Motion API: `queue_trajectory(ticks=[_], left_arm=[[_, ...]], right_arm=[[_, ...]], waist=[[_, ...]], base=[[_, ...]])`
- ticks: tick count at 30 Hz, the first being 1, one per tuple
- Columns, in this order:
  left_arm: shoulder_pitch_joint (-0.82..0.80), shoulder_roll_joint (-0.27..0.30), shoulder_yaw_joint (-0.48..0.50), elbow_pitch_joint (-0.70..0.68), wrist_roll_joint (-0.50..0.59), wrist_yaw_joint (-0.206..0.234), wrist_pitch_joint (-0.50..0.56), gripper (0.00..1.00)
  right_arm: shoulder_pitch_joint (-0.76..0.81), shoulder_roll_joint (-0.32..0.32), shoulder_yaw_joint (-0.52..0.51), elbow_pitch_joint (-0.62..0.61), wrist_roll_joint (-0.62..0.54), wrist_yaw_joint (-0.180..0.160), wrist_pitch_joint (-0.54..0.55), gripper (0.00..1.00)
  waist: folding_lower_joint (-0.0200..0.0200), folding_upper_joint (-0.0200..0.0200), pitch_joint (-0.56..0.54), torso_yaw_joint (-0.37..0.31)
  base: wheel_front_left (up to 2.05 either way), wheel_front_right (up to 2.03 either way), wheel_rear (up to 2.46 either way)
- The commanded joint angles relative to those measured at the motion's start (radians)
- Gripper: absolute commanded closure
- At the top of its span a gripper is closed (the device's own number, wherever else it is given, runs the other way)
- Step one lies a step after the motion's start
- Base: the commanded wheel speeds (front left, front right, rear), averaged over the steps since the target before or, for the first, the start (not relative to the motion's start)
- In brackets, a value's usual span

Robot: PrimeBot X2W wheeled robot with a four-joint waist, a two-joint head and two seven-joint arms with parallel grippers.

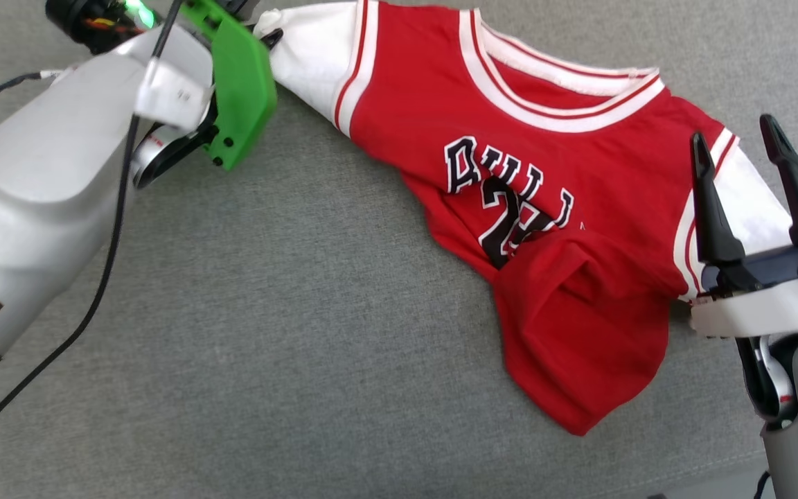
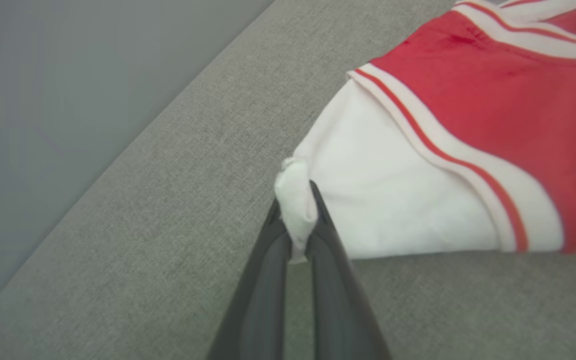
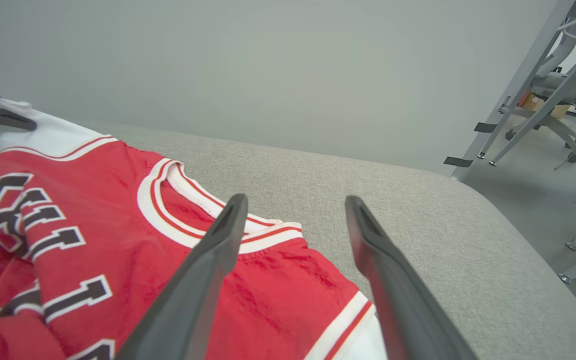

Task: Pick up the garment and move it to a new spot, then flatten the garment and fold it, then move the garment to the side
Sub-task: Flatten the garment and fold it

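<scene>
The garment (image 1: 510,138), a red jersey T-shirt with white sleeves, lies crumpled on the grey cushion, its lower part folded over at the front. My left gripper (image 2: 295,210) is shut on the edge of one white sleeve (image 2: 393,190), with a pinch of white cloth bunched between the fingertips. In the head view that gripper (image 1: 271,34) shows at the top left behind a green mount. My right gripper (image 1: 735,149) stands open above the other white sleeve (image 1: 752,201), nothing between its fingers. From the right wrist the garment (image 3: 118,210) lies under the gripper (image 3: 293,202).
The grey fabric surface (image 1: 267,333) stretches wide to the left and front of the garment. A black cable (image 1: 104,277) hangs along my left arm. A grey wall (image 3: 268,65) rises behind the cushion, and metal frame legs (image 3: 518,90) stand on the floor at the right.
</scene>
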Motion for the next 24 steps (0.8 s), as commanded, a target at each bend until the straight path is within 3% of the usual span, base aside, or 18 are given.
queue_trajectory(ticks=[1, 4, 8, 17, 24], left_arm=[[0.029, 0.025, 0.009, -0.007, 0.026, 0.002, -0.062, 1.00], [0.078, 0.058, 0.020, -0.047, 0.037, 0.030, -0.152, 1.00], [0.167, 0.124, 0.041, -0.154, 0.022, 0.099, -0.224, 1.00], [0.442, 0.370, 0.076, -0.487, -0.073, 0.330, -0.284, 1.00], [0.608, 0.513, 0.086, -0.676, -0.162, 0.465, -0.315, 1.00]], right_arm=[[0.024, 0.000, -0.008, 0.006, -0.007, -0.001, -0.010, 0.00], [0.053, -0.003, -0.024, 0.010, -0.006, -0.001, -0.008, 0.00], [0.083, -0.005, -0.037, 0.008, -0.005, -0.001, 0.002, 0.00], [0.142, -0.002, -0.067, -0.001, -0.003, -0.001, 0.020, 0.00], [0.171, 0.004, -0.079, -0.007, -0.001, -0.001, 0.024, 0.00]], waist=[[-0.0001, -0.0001, -0.082, 0.052], [-0.0001, -0.0001, -0.130, 0.083], [-0.0001, -0.0001, -0.177, 0.119], [-0.0001, -0.0001, -0.240, 0.181], [-0.0001, -0.0001, -0.250, 0.202]], base=[[0.00, 0.00, 0.00], [0.00, 0.00, 0.00], [0.00, 0.00, 0.00], [0.00, 0.00, 0.00], [0.00, 0.00, 0.00]])
